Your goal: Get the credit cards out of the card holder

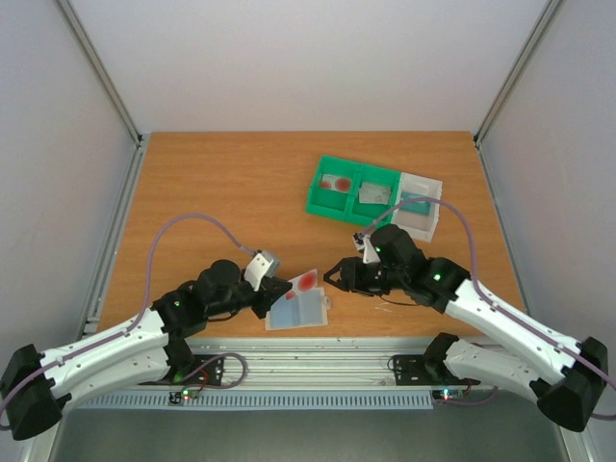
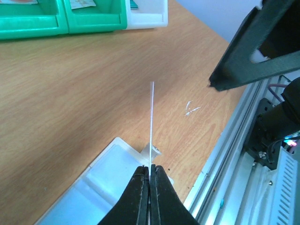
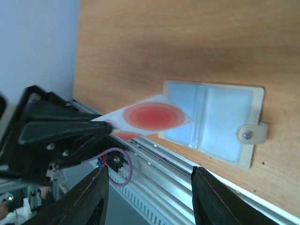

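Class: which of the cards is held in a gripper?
The red-circled card, pinched by the left gripper above the card holder; the others lie in the green bin and white tray.

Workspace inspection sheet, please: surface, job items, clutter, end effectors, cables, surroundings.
Surface: wooden table, small white scuff.
Job items: card holder open flat at near edge; held card, red-marked, lifted beside it; second red-marked card and greyish card in green bin; teal card in white tray.
Clutter: nothing seen.
End effectors: left end effector shut on held card; right end effector open, empty.
Cables: purple cables loop off both arms.
Surroundings: white walls, metal frame.
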Tool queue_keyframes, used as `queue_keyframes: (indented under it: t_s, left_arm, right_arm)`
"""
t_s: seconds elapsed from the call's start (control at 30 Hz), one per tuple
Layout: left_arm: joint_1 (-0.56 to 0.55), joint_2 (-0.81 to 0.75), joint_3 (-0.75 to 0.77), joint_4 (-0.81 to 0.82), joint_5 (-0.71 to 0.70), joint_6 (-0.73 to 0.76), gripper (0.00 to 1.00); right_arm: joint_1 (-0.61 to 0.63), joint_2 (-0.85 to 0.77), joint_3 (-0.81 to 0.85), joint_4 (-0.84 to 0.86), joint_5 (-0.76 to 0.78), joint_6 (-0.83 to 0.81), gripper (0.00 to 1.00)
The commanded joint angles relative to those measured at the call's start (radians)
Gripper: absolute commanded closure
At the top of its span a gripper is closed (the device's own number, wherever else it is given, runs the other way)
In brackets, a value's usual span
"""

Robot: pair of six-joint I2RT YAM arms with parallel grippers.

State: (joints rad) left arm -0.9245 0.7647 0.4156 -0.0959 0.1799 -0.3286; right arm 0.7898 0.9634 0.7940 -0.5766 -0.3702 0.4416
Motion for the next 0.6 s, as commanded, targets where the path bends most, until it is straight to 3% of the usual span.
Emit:
queue_keyframes:
  t_s: [0.0,0.13,0.33,0.57]
  left_arm:
    - [0.006,-0.031,0.073,-0.034,0.06,-0.116,1.0]
    - [0.013,-0.041,0.132,-0.101,0.097,-0.246,1.0]
    - [0.016,-0.063,0.179,-0.075,0.172,-0.457,1.0]
    - [0.017,-0.085,0.201,-0.036,0.247,-0.615,1.0]
  right_arm:
    - [-0.004,-0.099,-0.017,0.009,-0.019,-0.21,0.49]
    - [-0.005,-0.174,-0.052,0.02,-0.062,-0.199,0.41]
    - [-0.005,-0.244,-0.157,0.17,-0.137,-0.052,0.37]
    - [-0.005,-0.366,-0.209,0.219,-0.142,0.017,0.34]
